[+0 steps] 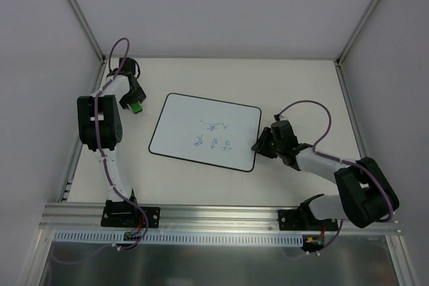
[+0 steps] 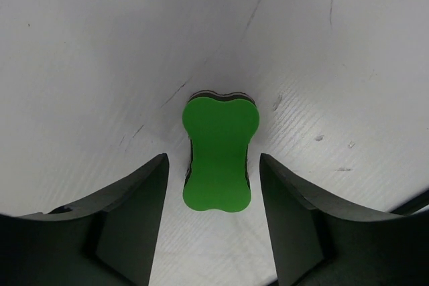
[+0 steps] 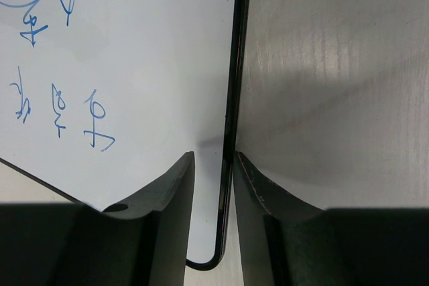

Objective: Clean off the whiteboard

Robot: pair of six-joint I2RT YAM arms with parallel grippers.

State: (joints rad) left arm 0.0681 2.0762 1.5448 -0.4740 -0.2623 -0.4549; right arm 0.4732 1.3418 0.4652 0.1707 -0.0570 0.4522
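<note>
- We see the left claw spread wide, with a green eraser lying between its fingers, not touching them.
- The whiteboard lies flat in the middle of the table, with blue scribbles on it.
- The right claw sits at the board's right edge; we cannot tell if it pinches.

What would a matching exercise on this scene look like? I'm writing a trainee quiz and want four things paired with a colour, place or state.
Things:
A. whiteboard
B. eraser
C. writing
D. left jaws

Descriptions:
1. blue
2. green
3. open, one on either side of the eraser
4. lying mid-table

Pairs: A-4, B-2, C-1, D-3
</note>
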